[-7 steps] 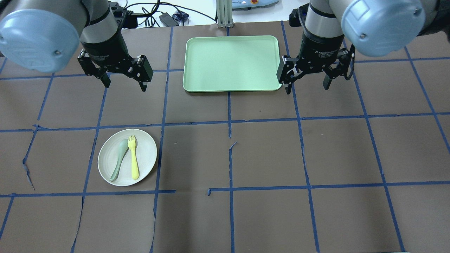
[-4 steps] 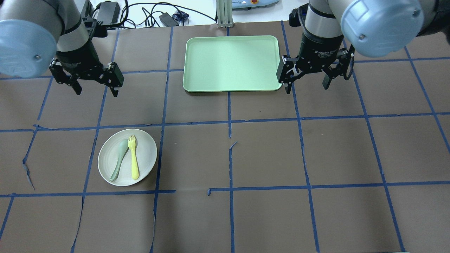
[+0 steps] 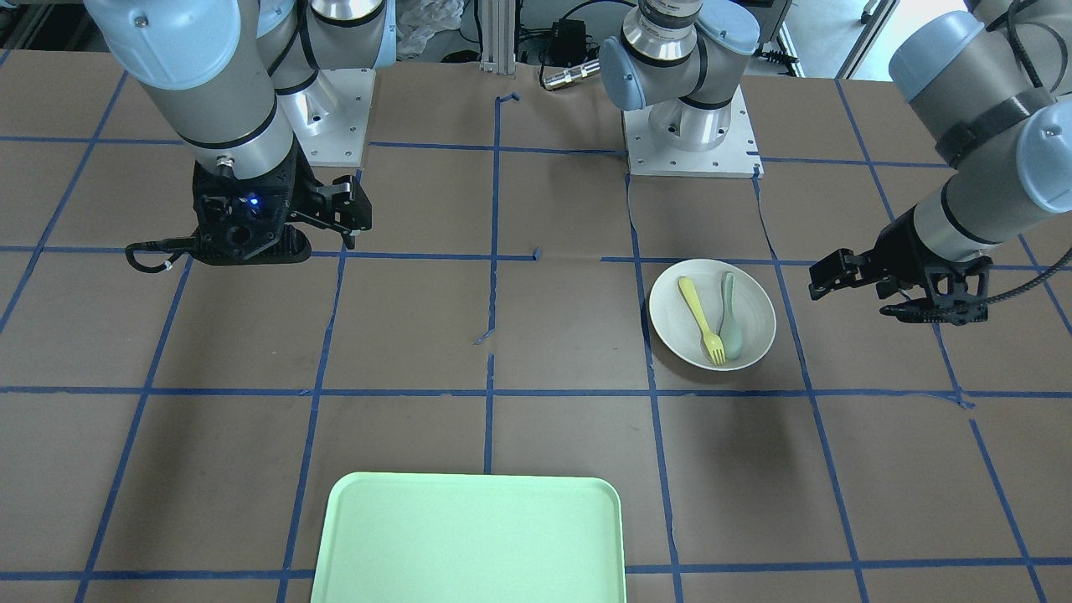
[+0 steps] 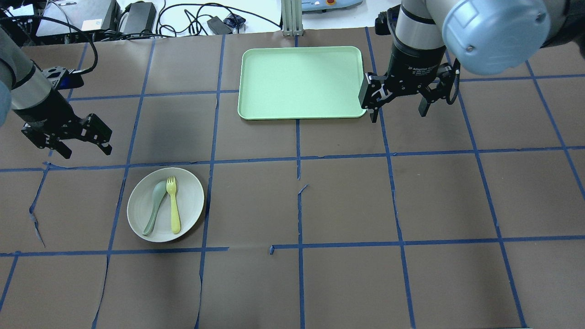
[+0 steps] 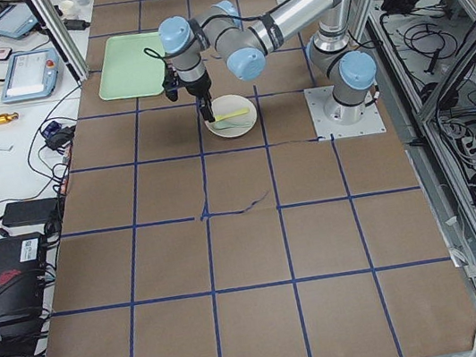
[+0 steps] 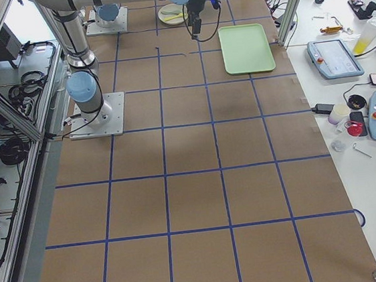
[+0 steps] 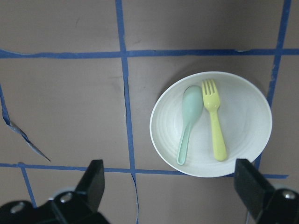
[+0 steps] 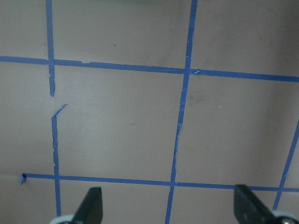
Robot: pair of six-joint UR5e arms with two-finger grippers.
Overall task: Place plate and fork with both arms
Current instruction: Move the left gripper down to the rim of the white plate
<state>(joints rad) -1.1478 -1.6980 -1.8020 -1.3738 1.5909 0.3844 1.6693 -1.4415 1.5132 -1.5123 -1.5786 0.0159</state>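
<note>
The round off-white plate (image 4: pixel 137 214) lies on the brown table at the front left. The yellow fork (image 4: pixel 173 205) and a pale grey-green spoon (image 4: pixel 154 208) lie side by side on it. My left gripper (image 4: pixel 86 152) is open and empty, hanging above the table just behind and to the left of the plate. In the left wrist view the plate (image 7: pixel 247 121) and fork (image 7: pixel 215 121) show between its open fingers (image 7: pixel 93 177). My right gripper (image 4: pixel 398 114) is open and empty beside the tray's right front corner.
A rectangular light-green tray (image 4: pixel 301 82) lies at the table's back middle and holds nothing. Blue tape lines grid the brown cover. Cables and power bricks (image 4: pixel 137 11) lie past the back edge. The right wrist view shows only bare cover and tape.
My left arm has swung leftwards and towards the front in the overhead view, ending close behind the plate. The right arm has hardly moved. Plate, fork and spoon lie as before.
</note>
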